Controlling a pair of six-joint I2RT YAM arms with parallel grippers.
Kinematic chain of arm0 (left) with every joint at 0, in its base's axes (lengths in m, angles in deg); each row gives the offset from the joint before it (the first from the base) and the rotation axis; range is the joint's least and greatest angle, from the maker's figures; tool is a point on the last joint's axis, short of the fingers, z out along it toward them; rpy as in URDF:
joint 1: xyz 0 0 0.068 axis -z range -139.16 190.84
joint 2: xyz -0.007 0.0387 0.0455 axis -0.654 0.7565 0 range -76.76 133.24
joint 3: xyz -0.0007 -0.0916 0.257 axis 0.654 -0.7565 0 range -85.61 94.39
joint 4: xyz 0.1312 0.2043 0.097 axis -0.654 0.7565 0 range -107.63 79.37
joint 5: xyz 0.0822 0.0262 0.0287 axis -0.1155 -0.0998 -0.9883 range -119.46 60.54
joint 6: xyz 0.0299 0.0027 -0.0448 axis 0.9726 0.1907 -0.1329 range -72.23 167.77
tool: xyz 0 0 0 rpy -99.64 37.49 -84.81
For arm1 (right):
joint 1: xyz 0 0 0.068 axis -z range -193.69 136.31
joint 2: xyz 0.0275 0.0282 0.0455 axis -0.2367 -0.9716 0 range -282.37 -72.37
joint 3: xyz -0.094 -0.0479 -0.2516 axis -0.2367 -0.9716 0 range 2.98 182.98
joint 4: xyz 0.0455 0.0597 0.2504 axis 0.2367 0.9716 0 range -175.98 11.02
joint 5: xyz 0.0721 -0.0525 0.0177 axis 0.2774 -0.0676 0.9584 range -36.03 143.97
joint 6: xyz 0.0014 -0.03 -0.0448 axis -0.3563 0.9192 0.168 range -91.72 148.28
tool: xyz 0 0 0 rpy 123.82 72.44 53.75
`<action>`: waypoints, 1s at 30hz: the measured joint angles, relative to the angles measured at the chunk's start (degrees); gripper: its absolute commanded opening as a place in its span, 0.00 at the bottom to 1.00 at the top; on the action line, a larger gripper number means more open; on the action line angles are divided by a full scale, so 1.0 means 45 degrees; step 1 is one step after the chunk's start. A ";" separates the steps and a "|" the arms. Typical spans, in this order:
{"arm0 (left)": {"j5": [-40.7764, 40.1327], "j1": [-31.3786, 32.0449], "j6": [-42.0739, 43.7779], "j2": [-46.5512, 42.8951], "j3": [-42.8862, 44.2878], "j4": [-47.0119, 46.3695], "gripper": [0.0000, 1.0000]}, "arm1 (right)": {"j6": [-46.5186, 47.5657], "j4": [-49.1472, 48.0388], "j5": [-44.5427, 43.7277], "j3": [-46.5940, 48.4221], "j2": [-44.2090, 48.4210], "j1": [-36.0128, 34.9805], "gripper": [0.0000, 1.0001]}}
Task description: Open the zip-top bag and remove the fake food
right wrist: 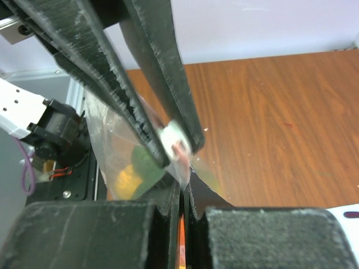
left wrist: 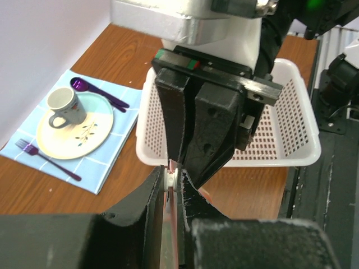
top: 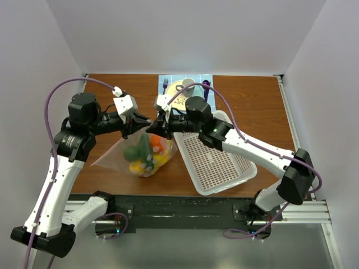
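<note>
We grip the light, limp, slippery zip-top bag (top: 116,157), left of the basket (top: 216,162), both jaws clamped on its zip strip (right wrist: 178,147).

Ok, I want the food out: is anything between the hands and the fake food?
Yes, the zip-top bag itself. The left hand and right hand both pinch its top edge; the fake food sits inside below, behind clear plastic.

1 overhead view looks down; 2 close wrist views face each other's fingers (left wrist: 171,112).
</note>
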 measured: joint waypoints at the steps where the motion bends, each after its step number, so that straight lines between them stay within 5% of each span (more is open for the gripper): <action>1: -0.0165 0.0015 0.0160 0.0044 0.0146 0.0209 0.00 | 0.0005 -0.0126 -0.0083 -0.0092 0.0053 0.0005 0.00; 15: -0.1457 0.0136 0.1695 -0.0015 0.0651 0.1744 0.00 | -0.1005 -0.1987 -0.1195 -0.1622 0.0879 0.0840 0.00; 30: -0.4818 0.0136 0.2356 -0.0719 0.0102 0.2880 0.00 | -0.2001 -0.4080 -0.5187 -0.3381 0.1073 0.1103 0.00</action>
